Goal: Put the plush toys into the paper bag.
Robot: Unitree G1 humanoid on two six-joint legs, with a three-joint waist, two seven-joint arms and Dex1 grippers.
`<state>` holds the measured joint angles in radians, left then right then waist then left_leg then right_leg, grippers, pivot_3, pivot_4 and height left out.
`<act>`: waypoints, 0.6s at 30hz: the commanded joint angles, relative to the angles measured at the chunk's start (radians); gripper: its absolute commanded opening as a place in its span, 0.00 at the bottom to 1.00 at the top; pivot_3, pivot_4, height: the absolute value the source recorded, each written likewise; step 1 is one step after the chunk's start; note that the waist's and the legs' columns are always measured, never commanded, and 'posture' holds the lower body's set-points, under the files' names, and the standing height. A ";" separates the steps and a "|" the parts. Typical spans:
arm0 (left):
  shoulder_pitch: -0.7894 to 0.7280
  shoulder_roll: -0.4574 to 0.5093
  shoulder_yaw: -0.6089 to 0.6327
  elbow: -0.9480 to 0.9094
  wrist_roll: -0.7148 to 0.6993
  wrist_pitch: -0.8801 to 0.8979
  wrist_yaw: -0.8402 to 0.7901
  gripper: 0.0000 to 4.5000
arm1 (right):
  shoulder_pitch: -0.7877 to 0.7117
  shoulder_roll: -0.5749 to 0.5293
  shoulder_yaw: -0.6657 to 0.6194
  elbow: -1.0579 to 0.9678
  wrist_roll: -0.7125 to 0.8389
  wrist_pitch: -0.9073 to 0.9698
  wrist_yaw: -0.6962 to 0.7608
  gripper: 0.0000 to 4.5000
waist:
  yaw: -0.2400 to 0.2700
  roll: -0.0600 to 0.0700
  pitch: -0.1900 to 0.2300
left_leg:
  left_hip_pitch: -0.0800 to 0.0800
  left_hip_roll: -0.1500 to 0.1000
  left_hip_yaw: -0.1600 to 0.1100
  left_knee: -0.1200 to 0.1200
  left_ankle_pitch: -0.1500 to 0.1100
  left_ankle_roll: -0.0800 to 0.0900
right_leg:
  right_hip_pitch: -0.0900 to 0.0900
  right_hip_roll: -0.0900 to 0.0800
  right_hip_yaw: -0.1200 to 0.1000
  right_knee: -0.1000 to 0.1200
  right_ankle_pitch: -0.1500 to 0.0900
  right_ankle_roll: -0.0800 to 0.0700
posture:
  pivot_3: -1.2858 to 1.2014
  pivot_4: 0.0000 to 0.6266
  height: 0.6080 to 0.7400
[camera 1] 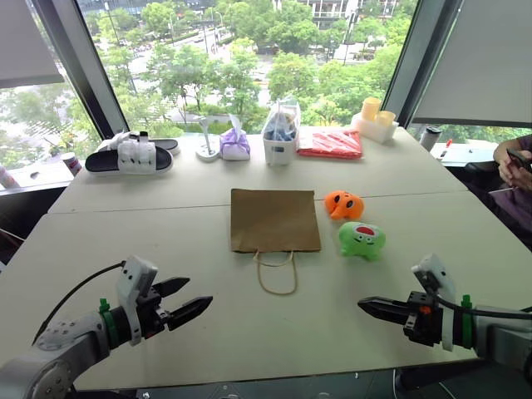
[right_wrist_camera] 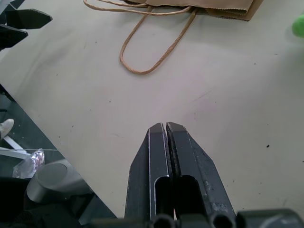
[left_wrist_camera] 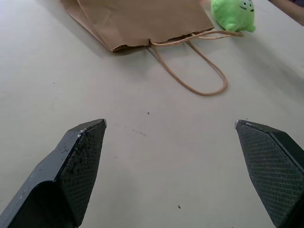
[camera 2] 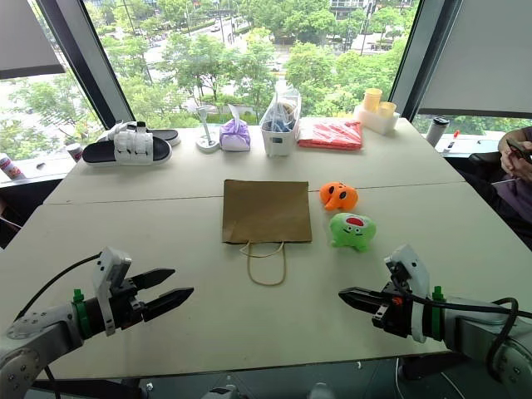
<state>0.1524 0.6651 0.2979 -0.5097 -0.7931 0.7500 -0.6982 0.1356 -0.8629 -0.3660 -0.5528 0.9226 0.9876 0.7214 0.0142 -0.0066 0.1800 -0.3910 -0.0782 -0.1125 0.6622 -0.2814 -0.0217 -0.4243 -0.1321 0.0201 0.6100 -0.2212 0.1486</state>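
Toward the bench's right edge, beside the flat brown kraft paper bag (camera 1: 274,219), lie the round orange plush toy (camera 1: 343,204) and round bright green plush toy (camera 1: 362,239). Both sit ahead of the right pincer (camera 1: 367,305), the nearer one, shut and empty. Left pincer (camera 1: 189,301) gapes wide, empty.

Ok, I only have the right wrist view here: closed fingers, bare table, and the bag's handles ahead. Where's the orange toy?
Observer: The orange plush toy lies just right of the flat paper bag, beside its far corner, on the table.
Operator: And the green one, is it touching it?
Observer: No, the green plush toy sits apart, nearer the robot, close to the bag's mouth end.
Operator: Is the left gripper busy?
Observer: The left gripper is open and empty, over bare table on the near left.
Operator: Is the bag's mouth open?
Observer: No, the bag lies flat, handles toward the robot.
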 commanded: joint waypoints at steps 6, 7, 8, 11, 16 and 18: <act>-0.031 0.039 0.007 0.017 0.039 -0.044 -0.035 0.99 | -0.023 0.003 0.001 -0.007 -0.008 -0.024 -0.010 0.00 | 0.000 0.000 0.000 | 0.000 0.000 0.000 0.000 0.000 0.000 | 0.000 0.000 0.000 0.000 0.000 0.000 | 0.52 0.24 1.00; -0.044 0.054 0.003 0.027 0.054 -0.057 -0.050 0.99 | -0.033 0.003 -0.002 -0.006 -0.004 -0.021 -0.015 0.00 | 0.000 0.000 0.000 | 0.000 0.000 0.000 0.000 0.000 0.000 | 0.000 0.000 0.000 0.000 0.000 0.000 | 0.52 0.24 1.00; -0.072 0.077 -0.011 0.041 0.076 -0.076 -0.072 0.99 | -0.040 0.004 -0.010 -0.008 0.005 -0.016 -0.021 0.00 | 0.000 0.000 0.000 | 0.000 0.000 0.000 0.000 0.000 0.000 | 0.000 0.000 0.000 0.000 0.000 0.000 | 0.52 0.24 1.00; -0.191 0.128 -0.100 0.097 0.177 -0.161 -0.136 0.99 | -0.052 0.015 -0.016 -0.014 0.022 -0.006 -0.037 0.00 | 0.005 0.000 0.000 | 0.000 0.000 0.000 0.000 0.000 0.000 | 0.000 0.000 -0.001 0.000 0.000 0.000 | 0.52 0.24 1.00; -0.496 0.094 -0.398 0.319 0.457 -0.466 -0.291 0.99 | -0.071 0.064 0.033 -0.023 0.005 -0.018 -0.089 0.00 | 0.016 0.000 0.000 | 0.000 -0.001 0.001 0.000 0.000 0.000 | 0.001 0.000 0.000 -0.001 0.000 0.000 | 0.52 0.24 1.00; -0.605 0.025 -0.492 0.451 0.538 -0.590 -0.337 0.99 | -0.081 0.086 0.046 -0.027 0.003 -0.021 -0.112 0.00 | 0.023 0.000 0.000 | 0.000 -0.001 0.002 0.000 0.000 0.000 | 0.000 0.000 0.000 -0.001 0.000 0.000 | 0.52 0.24 1.00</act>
<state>-0.4142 0.7134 -0.1330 -0.1266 -0.3265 0.2678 -0.9936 0.0671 -0.7859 -0.3163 -0.5495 0.9236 0.9841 0.6272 0.0368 -0.0066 0.1799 -0.3915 -0.0792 -0.1108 0.6623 -0.2812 -0.0218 -0.4242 -0.1322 0.0196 0.6089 -0.2206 0.1485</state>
